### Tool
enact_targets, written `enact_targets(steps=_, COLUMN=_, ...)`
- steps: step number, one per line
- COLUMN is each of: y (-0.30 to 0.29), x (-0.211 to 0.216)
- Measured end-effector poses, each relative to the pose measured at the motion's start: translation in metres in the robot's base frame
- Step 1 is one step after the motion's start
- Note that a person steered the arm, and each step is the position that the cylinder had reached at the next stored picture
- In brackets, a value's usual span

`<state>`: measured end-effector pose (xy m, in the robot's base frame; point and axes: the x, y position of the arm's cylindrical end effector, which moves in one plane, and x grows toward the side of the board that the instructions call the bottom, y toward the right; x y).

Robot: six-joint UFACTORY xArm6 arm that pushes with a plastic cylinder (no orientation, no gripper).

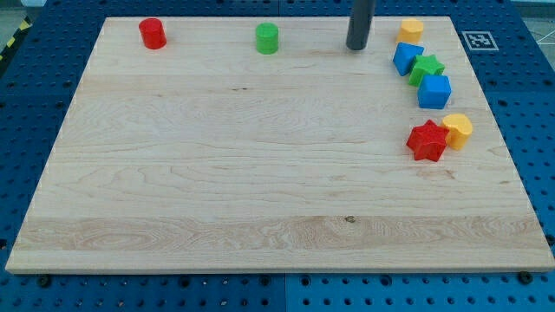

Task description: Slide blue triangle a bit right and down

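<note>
The blue triangle point(406, 58) lies near the board's top right, touching the green star point(427, 68) on its right and just below the yellow block point(411, 30). A blue cube point(434, 91) sits below the green star. My tip point(356, 47) rests on the board to the left of the blue triangle, with a small gap between them. The dark rod rises from it out of the view's top.
A red star point(427, 140) and a yellow heart-shaped block point(458, 130) touch each other at the right. A red cylinder point(153, 34) stands at the top left and a green cylinder point(267, 39) at the top middle. The wooden board point(260, 173) lies on a blue pegboard.
</note>
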<state>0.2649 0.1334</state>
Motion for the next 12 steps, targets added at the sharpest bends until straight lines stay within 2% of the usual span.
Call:
enact_targets(steps=2, y=0.018, x=0.010)
enact_targets(steps=4, y=0.030, x=0.041)
enact_targets(steps=8, y=0.033, x=0.016)
enact_targets(steps=12, y=0.102, x=0.020)
